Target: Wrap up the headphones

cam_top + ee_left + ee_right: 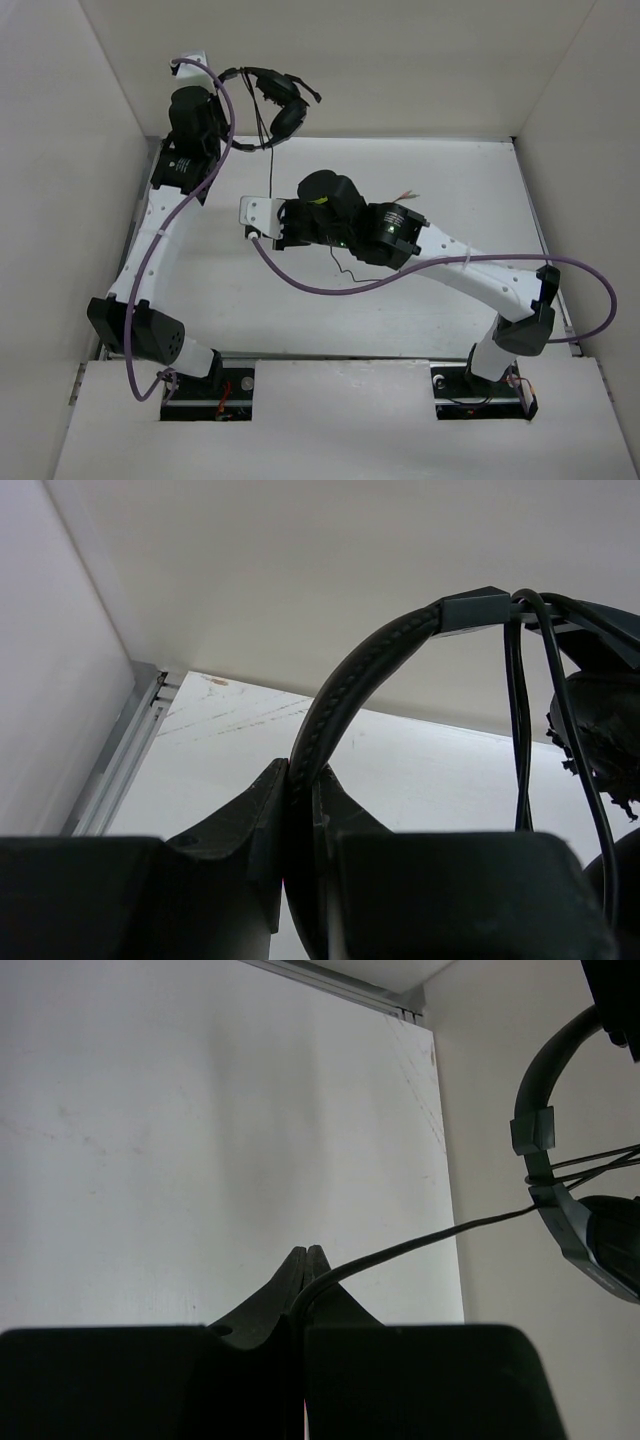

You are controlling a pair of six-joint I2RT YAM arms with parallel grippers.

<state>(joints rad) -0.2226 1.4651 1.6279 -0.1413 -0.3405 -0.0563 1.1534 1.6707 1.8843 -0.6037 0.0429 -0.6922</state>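
The black headphones [278, 100] hang in the air at the back left. My left gripper [232, 75] is shut on their thin headband [345, 690], seen up close in the left wrist view, where the gripper [300, 775] clamps it. An earcup [600, 720] hangs at the right, with cord strands [520, 730] looped over the band. My right gripper [268, 215] is below them, shut on the thin black cord [400, 1247], which runs up from the gripper [305, 1255] to the headphones [570, 1220]. The cord's loose end with coloured plugs [405, 193] lies on the table.
White walls enclose the table [480, 200] at the back and on both sides. A thick purple cable [330, 288] loops from the right arm over the table's middle, and another [215, 150] runs along the left arm. A stretch of thin cord [345, 268] trails under the right wrist.
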